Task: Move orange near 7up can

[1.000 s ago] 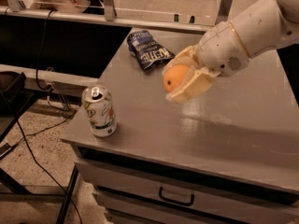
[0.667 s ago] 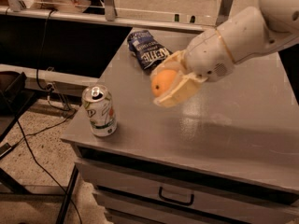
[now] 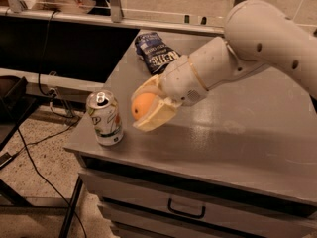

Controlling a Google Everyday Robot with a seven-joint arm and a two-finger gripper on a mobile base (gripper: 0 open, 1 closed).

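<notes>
The orange (image 3: 142, 105) is a smooth round fruit held between the cream fingers of my gripper (image 3: 146, 104), just above the grey tabletop. The gripper is shut on it and reaches in from the right on a white arm. The 7up can (image 3: 105, 118) stands upright at the table's front left corner, silver-white with green markings and a red-orange spot. The orange hangs a short gap to the right of the can, about level with its upper half, not touching it.
A dark blue chip bag (image 3: 156, 57) lies at the back of the grey table (image 3: 237, 143). The table's left edge and front edge run close to the can. A drawer with a handle (image 3: 186, 209) sits below. Cables lie on the floor at left.
My gripper has carried the orange leftward and downward, from mid-table near the chip bag to just right of the can. The can has not moved.
</notes>
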